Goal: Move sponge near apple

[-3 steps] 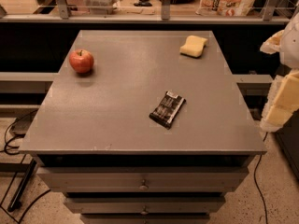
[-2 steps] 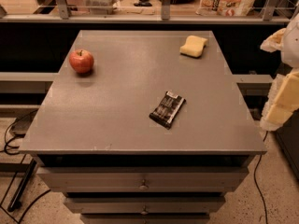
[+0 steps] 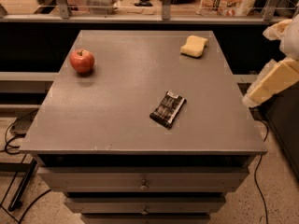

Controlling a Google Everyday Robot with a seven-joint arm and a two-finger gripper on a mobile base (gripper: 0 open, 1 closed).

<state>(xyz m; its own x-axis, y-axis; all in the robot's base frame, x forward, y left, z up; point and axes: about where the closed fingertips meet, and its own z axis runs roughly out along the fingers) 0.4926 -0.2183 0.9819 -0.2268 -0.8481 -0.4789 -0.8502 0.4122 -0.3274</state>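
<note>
The small pale yellow soft sponge (image 3: 194,46) lies flat on the grey table (image 3: 117,120), close to its far right corner. The round red apple (image 3: 82,60) stands near the far left edge, well apart from the sponge, with bare table between them. A dark striped snack wrapper (image 3: 167,108) lies more to the front, a little right of the middle, and touches neither of them.

The robot's cream-yellow gripper (image 3: 268,83) is seen only in part at the right border of the view, outside the right edge of the table and apart from the sponge. Its jaws are released. The sponge rests on the table and nothing touches it.

In my judgement the task is at its very first step: the approach to the sponge is not yet made. The next move calls for bringing the gripper over the far right corner, lowering it around the sponge and taking it gently, because it looks soft. After that it should be carried leftwards along the far side of the table, away from the wrapper, and put down just beside the apple without pushing it, since the apple may roll.
</note>
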